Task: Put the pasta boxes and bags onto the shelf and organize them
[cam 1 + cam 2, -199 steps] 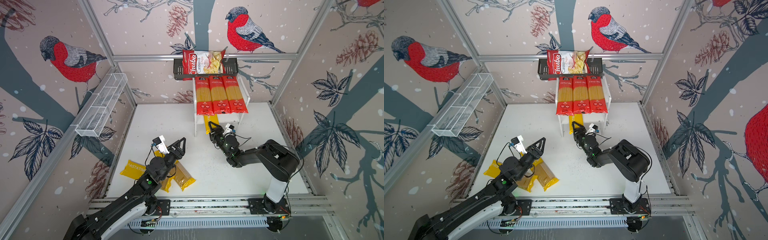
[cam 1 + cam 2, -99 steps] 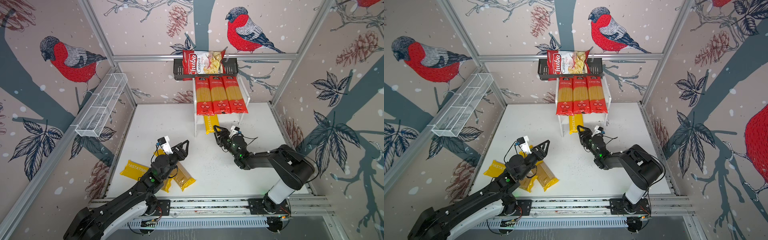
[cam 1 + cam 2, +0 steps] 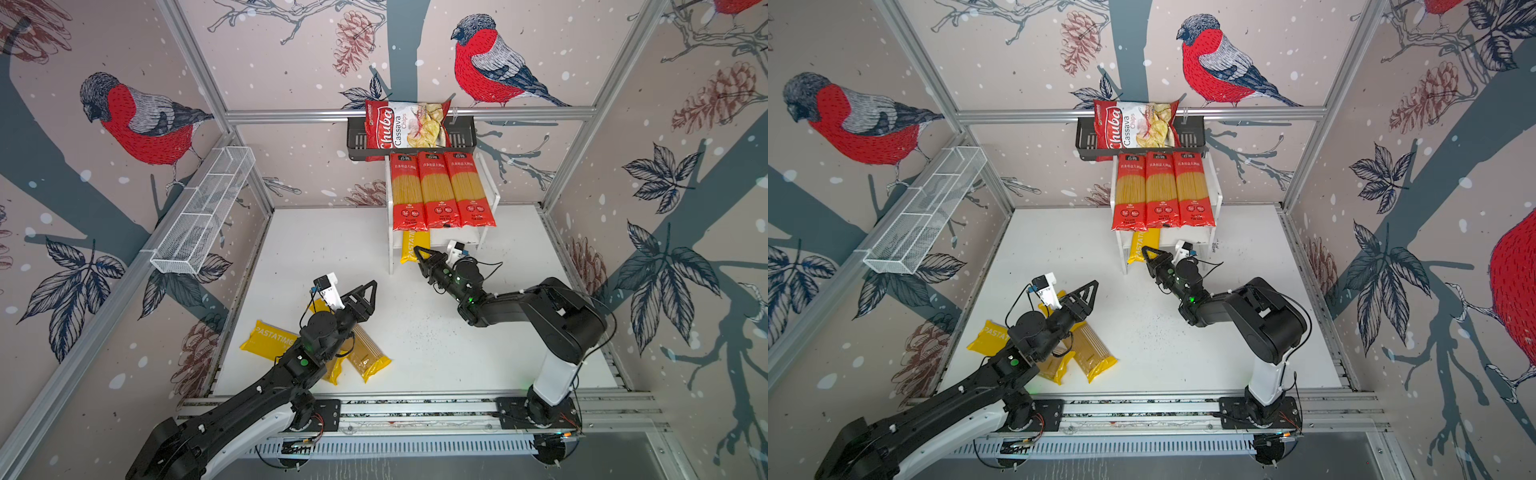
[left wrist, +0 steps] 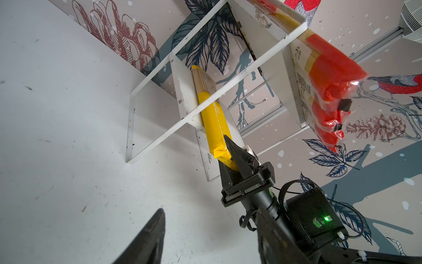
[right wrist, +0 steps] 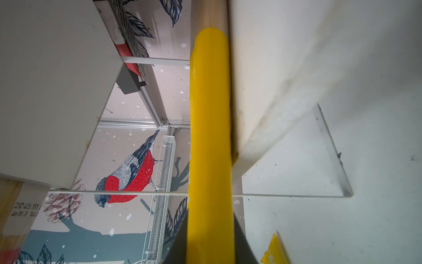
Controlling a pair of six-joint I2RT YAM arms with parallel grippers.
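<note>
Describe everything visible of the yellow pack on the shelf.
The yellow pack is a long, flat plastic bag, yellow at its near end, clear farther in with spaghetti showing. It lies lengthwise on the shelf's lower board, near end overhanging the front edge. The right tool pinches that crimped end.

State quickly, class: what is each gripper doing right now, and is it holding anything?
Left gripper: open, holding nothing.
Right gripper: closed on the near end of the yellow pasta pack.
</note>
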